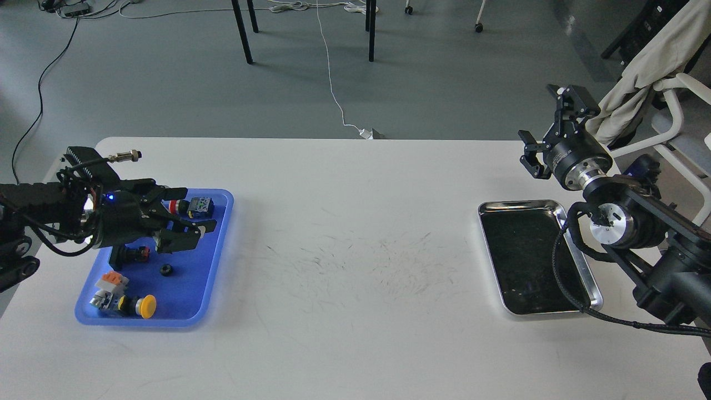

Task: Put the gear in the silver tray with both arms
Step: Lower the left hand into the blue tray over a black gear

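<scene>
One small black gear (165, 269) lies on the floor of the blue tray (189, 291) at the table's left. My left gripper (191, 214) hangs open low over that tray, just above and behind this gear, and covers the spot beneath its lower finger. At the right, the silver tray (522, 204) lies with nothing on its dark bottom. My right gripper (537, 113) is open and raised beyond the silver tray's far right corner, holding nothing.
The blue tray also holds several push-button switches, among them a yellow one (145, 306) and a red one (176, 206). A chair draped with beige cloth (655, 61) stands off the table's right edge. Black table legs (242, 33) stand on the floor behind.
</scene>
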